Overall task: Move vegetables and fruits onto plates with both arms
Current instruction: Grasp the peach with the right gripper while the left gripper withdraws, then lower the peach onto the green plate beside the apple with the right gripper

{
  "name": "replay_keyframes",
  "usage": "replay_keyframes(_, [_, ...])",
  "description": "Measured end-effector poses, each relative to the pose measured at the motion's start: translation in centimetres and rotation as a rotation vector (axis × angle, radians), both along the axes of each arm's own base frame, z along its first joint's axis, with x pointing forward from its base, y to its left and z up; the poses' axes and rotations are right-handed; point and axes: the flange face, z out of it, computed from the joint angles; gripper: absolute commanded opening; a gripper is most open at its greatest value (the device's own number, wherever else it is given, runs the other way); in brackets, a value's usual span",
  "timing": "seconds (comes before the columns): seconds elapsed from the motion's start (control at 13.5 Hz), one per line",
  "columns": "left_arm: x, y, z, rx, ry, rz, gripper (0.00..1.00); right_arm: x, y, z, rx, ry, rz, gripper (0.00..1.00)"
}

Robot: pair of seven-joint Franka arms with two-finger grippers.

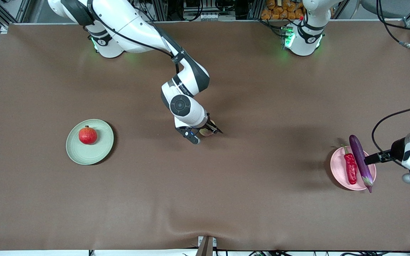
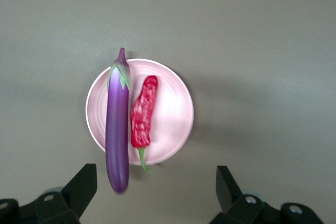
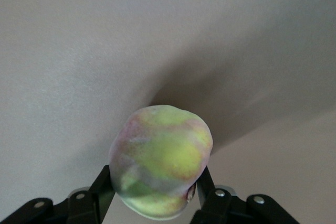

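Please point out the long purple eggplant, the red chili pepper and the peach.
Long glossy purple eggplant point(image 2: 117, 129), left wrist view, mid-body.
Shiny red chili pepper point(image 1: 351, 169), front view, middle.
Round yellowish-pink peach point(image 3: 160, 161), right wrist view, centre.

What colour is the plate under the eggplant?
Pale pink plate; eggplant on it, clearest in left wrist view.

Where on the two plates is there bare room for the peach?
The green plate has bare room beside and nearer the camera than the pomegranate. The pink plate is crowded: chili pepper and eggplant fill it. The right gripper holds the peach.
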Motion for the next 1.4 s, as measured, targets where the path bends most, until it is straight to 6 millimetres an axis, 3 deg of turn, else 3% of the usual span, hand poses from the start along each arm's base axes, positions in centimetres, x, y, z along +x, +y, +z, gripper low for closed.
replay_keyframes(0.22, [-2.5, -1.2, 6.3, 0.017, -0.005, -0.002, 1.00, 1.6, -1.6, 0.4, -0.025, 0.002, -0.012, 0.00])
replay_keyframes(0.37, [-4.1, -2.5, 9.8, 0.034, -0.015, -0.013, 1.00, 4.5, -4.3, 2.7, -0.046, 0.055, -0.033, 0.00])
replay_keyframes(0.44, [-5.0, -3.0, 11.3, 0.041, -0.016, -0.015, 1.00, 6.5, -6.4, 4.8, -0.050, 0.085, -0.028, 0.00])
replay_keyframes(0.59, [-6.6, -3.4, 13.7, 0.052, 0.002, -0.021, 1.00, 10.2, -11.7, 9.5, -0.034, 0.114, 0.062, 0.00])
replay_keyframes(0.74, [-7.4, -3.6, 15.4, 0.058, 0.009, -0.065, 1.00, 13.2, -18.6, 11.8, -0.009, 0.102, 0.196, 0.00])
replay_keyframes(0.89, [-7.9, -4.5, 17.0, 0.063, -0.017, -0.096, 1.00, 15.2, -25.5, 10.8, -0.054, 0.096, 0.332, 0.00])
replay_keyframes(1.11, [-10.1, -7.6, 19.4, 0.084, 0.000, -0.130, 1.00, 17.0, -33.6, 9.5, -0.073, 0.083, 0.475, 0.00])
replay_keyframes(1.26, [-11.7, -9.2, 19.8, 0.091, 0.033, -0.141, 1.00, 17.7, -39.3, 9.1, -0.052, 0.083, 0.537, 0.00])
replay_keyframes(1.4, [-12.9, -8.9, 19.1, 0.061, 0.056, -0.129, 1.00, 17.9, -44.4, 7.9, -0.059, 0.082, 0.609, 0.00])
